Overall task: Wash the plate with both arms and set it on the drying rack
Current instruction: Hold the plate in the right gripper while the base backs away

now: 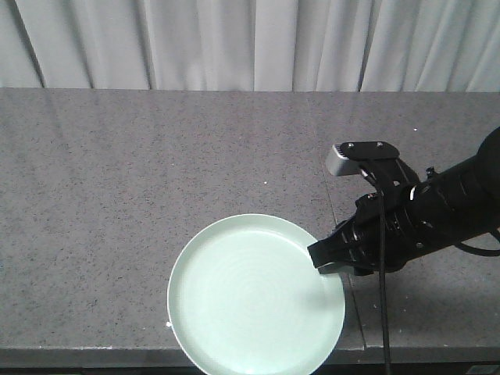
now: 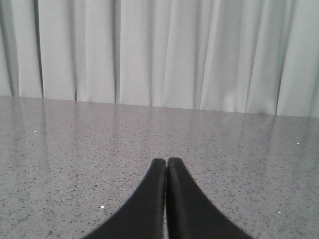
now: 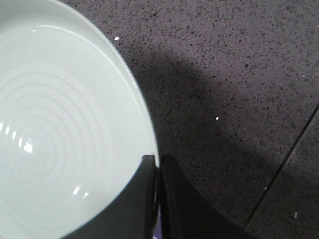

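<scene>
The pale mint-green plate [image 1: 254, 293] is at the near edge of the grey counter, and its lower rim reaches past the counter's front edge in the front view. My right gripper [image 1: 324, 262] comes in from the right, shut on the plate's right rim. In the right wrist view the rim runs between the two black fingers of the right gripper [image 3: 157, 158], one over the plate [image 3: 60, 124] and one outside it. My left gripper [image 2: 167, 160] is shut on nothing, above bare counter; it does not show in the front view. The drying rack is out of view.
The speckled grey countertop [image 1: 156, 156] runs back to a pale curtain [image 1: 234, 39]. A thin seam [image 3: 284, 169] crosses the counter right of the plate. The counter's front edge [image 1: 78, 355] runs under the lower part of the plate.
</scene>
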You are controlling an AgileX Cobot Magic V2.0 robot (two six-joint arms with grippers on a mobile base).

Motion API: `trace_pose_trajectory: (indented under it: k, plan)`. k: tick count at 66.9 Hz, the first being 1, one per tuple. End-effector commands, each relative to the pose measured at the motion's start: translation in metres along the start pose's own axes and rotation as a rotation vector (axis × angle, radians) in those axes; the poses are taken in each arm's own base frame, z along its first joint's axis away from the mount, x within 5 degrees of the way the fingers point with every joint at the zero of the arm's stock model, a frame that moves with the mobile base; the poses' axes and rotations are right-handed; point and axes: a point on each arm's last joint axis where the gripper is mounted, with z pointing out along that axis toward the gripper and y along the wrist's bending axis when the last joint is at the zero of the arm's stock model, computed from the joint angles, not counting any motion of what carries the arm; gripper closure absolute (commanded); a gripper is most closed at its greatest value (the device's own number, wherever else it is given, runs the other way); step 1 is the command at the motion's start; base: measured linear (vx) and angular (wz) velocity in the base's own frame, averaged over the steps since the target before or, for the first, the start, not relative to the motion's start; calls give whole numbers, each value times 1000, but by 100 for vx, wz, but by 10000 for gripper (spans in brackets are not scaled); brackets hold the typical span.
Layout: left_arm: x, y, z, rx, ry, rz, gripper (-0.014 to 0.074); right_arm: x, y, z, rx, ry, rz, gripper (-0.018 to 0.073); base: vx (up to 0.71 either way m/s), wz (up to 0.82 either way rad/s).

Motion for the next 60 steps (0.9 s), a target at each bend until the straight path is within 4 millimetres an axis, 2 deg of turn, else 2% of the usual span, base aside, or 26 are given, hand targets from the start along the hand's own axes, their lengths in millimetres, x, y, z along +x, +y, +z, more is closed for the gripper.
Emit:
trace_pose_trajectory:
  k: [1,32,60]
  plan:
    - [-17,-1,-3,9,-117,0,603,-7,8,-15,-19,-82,-5,561,-3,7]
    - [-17,-1,-3,9,-117,0,603,-7,8,-15,-19,-82,-5,561,-5,16]
    - [-17,-1,-3,9,-117,0,603,-8,8,-15,-18,-84,-5,561,-6,32]
